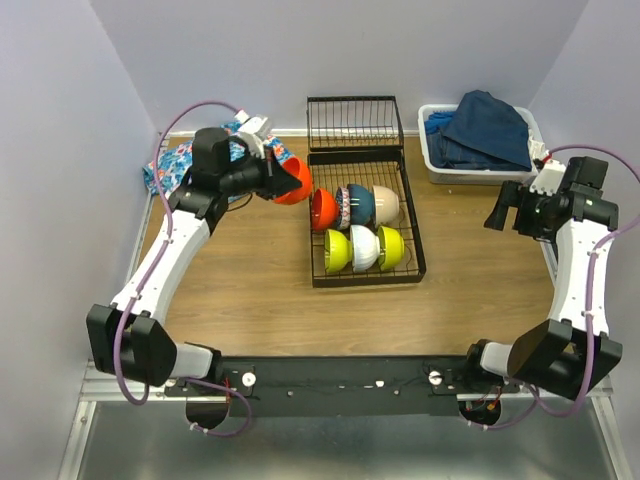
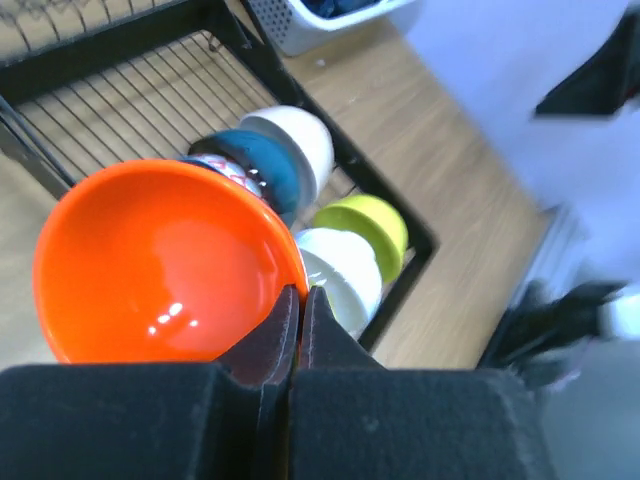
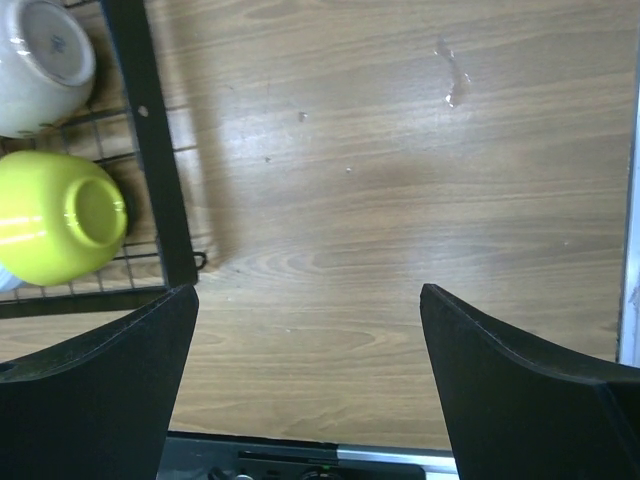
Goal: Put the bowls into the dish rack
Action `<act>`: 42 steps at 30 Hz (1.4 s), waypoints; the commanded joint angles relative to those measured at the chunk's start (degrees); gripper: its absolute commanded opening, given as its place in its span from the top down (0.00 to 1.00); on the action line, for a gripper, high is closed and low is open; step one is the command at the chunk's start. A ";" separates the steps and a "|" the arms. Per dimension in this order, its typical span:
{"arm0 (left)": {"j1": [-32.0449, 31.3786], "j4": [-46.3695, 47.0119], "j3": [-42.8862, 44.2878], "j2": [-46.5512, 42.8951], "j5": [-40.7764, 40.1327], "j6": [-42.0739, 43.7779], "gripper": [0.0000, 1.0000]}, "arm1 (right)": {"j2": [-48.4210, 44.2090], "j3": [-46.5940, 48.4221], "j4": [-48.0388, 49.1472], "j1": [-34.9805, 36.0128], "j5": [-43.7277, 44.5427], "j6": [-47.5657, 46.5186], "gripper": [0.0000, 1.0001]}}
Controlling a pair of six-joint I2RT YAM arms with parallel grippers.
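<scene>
My left gripper is shut on the rim of an orange bowl, which it holds in the air just left of the dish rack. In the left wrist view the bowl faces the camera, and its rim is pinched between the fingertips. In the rack stand a red bowl, a patterned one, a dark blue one, a beige one, and in front two yellow-green bowls with a white one between them. My right gripper is open over bare table, right of the rack.
A white bin with blue clothes stands at the back right. A floral cloth lies at the back left under the left arm. The rack's wire end panel lies folded out behind it. Walls close in on both sides.
</scene>
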 commanded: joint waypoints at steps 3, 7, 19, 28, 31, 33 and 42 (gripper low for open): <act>8.02 61.21 -23.53 -0.60 23.29 -51.46 1.00 | 4.12 1.52 -0.80 -0.37 4.93 -3.41 0.00; 9.44 115.15 -33.20 9.32 25.70 -83.69 1.00 | 6.41 2.57 -1.49 -0.37 7.75 -4.20 0.00; 10.32 115.44 -36.65 17.78 26.92 -85.85 1.00 | 12.65 6.36 -1.50 -0.29 10.12 -5.35 0.00; 10.67 115.35 -47.64 15.85 18.66 -83.22 1.00 | 12.83 3.64 -1.85 -0.29 11.44 -6.40 0.00; 10.49 115.35 -48.35 16.63 17.87 -82.69 1.00 | 12.74 2.67 -2.03 -0.29 11.35 -6.49 0.00; 10.40 115.35 -48.17 17.07 17.43 -83.21 1.00 | 12.65 2.06 -2.03 -0.29 11.18 -6.49 0.00; 10.40 115.27 -48.08 20.32 14.18 -89.35 1.00 | 11.42 -0.58 -2.90 -0.29 11.70 -7.19 0.00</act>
